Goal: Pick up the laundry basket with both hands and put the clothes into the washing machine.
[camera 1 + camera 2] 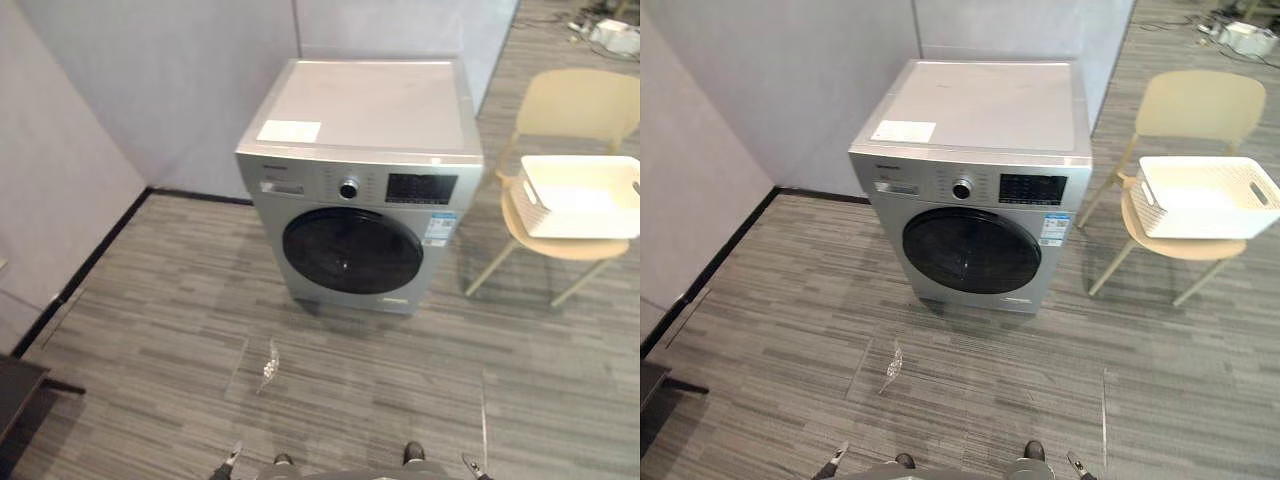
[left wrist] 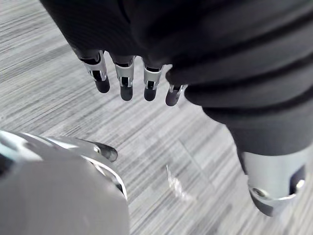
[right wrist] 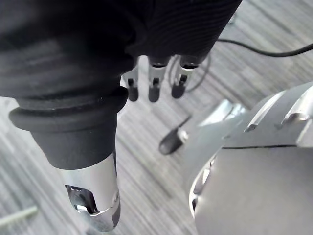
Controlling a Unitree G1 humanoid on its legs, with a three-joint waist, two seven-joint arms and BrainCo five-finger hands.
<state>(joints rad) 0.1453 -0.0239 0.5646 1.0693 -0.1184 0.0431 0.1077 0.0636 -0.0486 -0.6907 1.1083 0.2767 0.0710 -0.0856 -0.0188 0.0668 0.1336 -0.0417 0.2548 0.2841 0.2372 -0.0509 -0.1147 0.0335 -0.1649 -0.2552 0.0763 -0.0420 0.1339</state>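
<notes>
White slatted laundry basket [image 1: 531, 204] on chair [image 1: 575, 105] — left robot hand [image 2: 126, 80], right robot hand [image 3: 154, 82] relaxed.

Silver washer [image 1: 372, 110], white basket [image 1: 535, 208], beige chair [image 1: 585, 100], grey-striped floor [image 1: 180, 330].

Looks like an office or test room. Plain grey partition walls [image 1: 150, 90], striped grey carpet [image 1: 180, 330], and a washing machine [image 1: 360, 190] standing alone near a pale chair [image 1: 580, 105].

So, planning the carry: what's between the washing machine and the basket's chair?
Bare floor separates the washing machine and chair, in both eye views.
</notes>
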